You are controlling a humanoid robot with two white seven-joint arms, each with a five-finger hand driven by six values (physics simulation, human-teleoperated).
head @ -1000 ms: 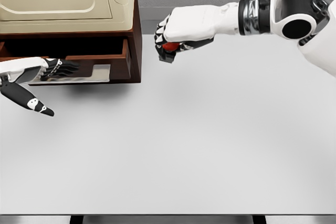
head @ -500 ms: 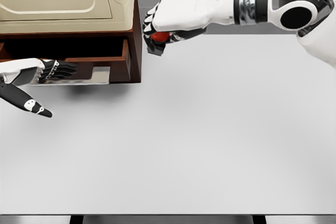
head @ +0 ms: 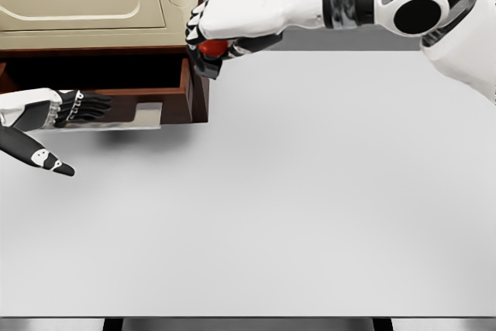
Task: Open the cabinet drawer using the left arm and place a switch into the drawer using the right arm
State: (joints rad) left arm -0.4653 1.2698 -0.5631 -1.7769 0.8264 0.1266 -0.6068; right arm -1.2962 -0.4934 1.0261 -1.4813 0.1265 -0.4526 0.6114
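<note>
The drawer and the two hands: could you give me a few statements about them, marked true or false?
1. The drawer is pulled open. True.
2. The right hand holds nothing. False: its fingers are closed on a switch with a red part.
3. The switch already lies inside the drawer. False: it is in the right hand, at the cabinet's right front corner.
4. The left hand is at the drawer's front. True.
5. The switch rests on the table. False: it is held above it.

1 cabinet [head: 101,5], 1 drawer [head: 139,102], 1 switch [head: 211,47]
</note>
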